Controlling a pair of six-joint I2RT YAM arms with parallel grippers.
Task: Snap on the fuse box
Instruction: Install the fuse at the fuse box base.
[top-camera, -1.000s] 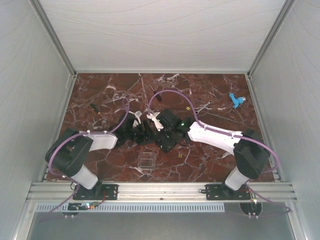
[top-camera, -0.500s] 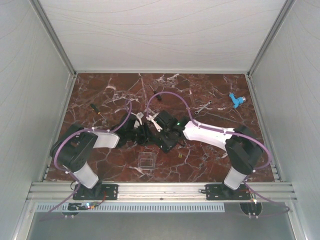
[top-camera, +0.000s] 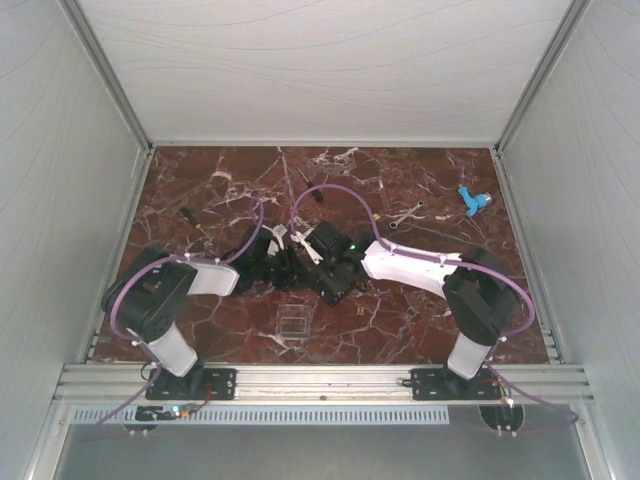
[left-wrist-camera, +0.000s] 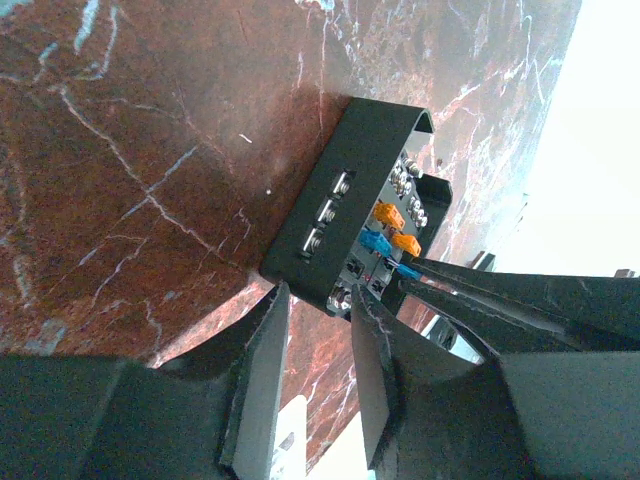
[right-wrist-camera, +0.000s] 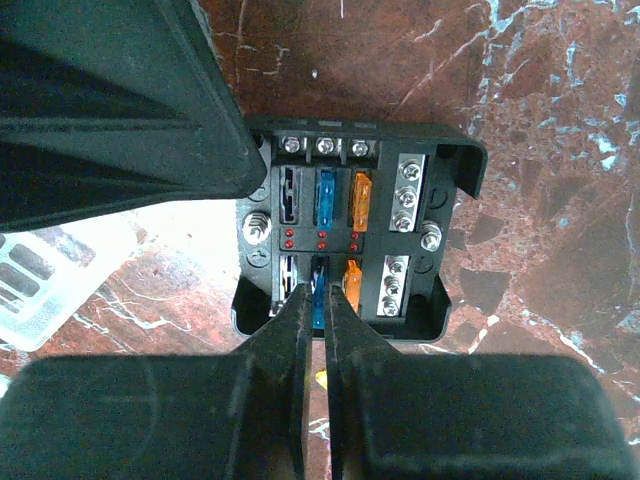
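Looking from the right wrist reveals the fuse box (right-wrist-camera: 365, 240) face: blue and orange fuses (right-wrist-camera: 326, 195), silver screws (right-wrist-camera: 406, 195); the right pincer (right-wrist-camera: 320, 292) is closed to a slit at the lower blue one; the left wrist shows its black side wall, with the left pincer (left-wrist-camera: 320, 295) narrowly parted and empty, at its corner; overhead, the box sits mid-desk (top-camera: 420, 320) beneath both pincers.
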